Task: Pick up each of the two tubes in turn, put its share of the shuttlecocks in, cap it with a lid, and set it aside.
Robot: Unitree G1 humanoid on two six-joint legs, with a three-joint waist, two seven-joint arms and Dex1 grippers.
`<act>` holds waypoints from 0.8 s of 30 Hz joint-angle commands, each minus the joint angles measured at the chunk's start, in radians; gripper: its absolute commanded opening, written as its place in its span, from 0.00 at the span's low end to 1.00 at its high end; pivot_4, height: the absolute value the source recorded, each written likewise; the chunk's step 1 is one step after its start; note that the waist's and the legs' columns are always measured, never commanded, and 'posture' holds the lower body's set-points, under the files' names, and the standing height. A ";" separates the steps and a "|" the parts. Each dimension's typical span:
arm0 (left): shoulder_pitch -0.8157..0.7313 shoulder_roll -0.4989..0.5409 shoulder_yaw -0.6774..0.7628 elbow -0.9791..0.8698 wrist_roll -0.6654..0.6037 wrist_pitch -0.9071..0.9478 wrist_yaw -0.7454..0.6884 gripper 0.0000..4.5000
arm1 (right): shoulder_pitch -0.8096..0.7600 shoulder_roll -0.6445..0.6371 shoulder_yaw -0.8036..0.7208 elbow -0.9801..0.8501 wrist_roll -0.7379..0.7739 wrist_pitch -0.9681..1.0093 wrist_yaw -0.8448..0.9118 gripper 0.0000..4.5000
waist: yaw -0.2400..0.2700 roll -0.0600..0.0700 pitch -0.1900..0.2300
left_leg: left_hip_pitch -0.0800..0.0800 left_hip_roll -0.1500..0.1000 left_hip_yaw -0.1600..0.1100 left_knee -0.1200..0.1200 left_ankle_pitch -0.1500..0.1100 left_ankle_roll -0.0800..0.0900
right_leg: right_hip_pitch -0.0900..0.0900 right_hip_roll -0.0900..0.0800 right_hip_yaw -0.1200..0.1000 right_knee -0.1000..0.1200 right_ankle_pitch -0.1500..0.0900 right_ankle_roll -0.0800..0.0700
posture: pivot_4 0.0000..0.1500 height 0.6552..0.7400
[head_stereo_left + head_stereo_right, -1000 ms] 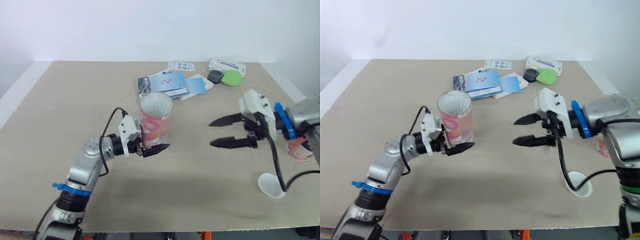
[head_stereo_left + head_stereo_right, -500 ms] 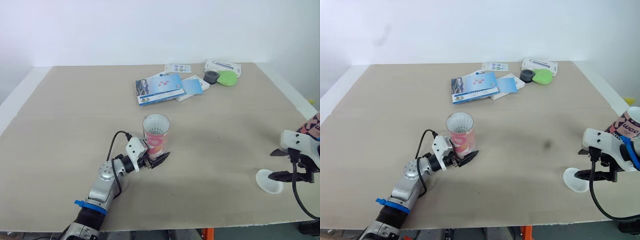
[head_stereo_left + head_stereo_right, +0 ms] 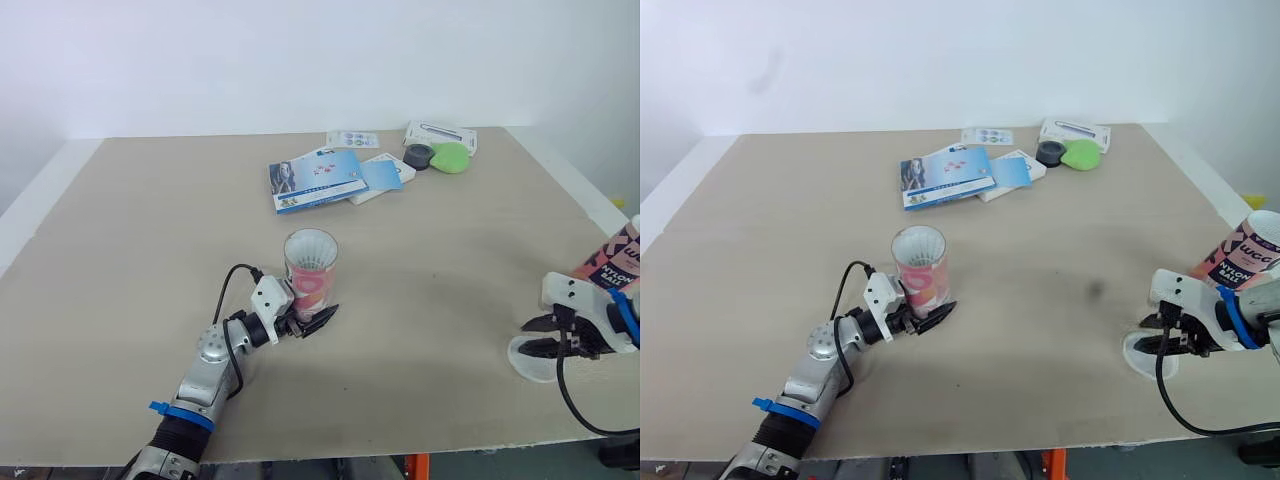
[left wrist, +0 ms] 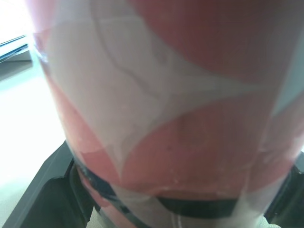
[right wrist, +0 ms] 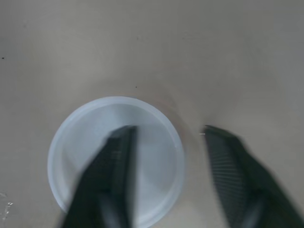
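Two claws busy: my left claw (image 3: pixel 318 322) grips the pink tube (image 3: pixel 310 275) upright on the bench (image 3: pixel 150 220). My right claw (image 5: pixel 166 135) is closing just above the white lid (image 5: pixel 85 142), straddling its rim. The capping step looks to be in hand; next I should pinch that rim and lift.

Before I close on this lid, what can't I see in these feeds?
- Inside the tube: its wall hides everything below the white at the mouth, eye views.
- The second tube: base behind the right arm, right eye view; cut by the edge, left eye view.
- The right tool over the lid: touching or not, unclear from above, right wrist view.
- The left tool: far finger behind the tube, eye views.
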 commanded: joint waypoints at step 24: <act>-0.041 0.013 -0.012 0.045 0.023 -0.005 0.010 0.87 | -0.941 0.445 0.213 -0.363 0.185 0.277 -0.077 0.00 | -0.016 0.006 -0.002 | -0.016 0.002 0.001 -0.010 -0.001 0.001 | -0.013 -0.001 0.002 -0.010 0.005 0.008 | 1.00 1.00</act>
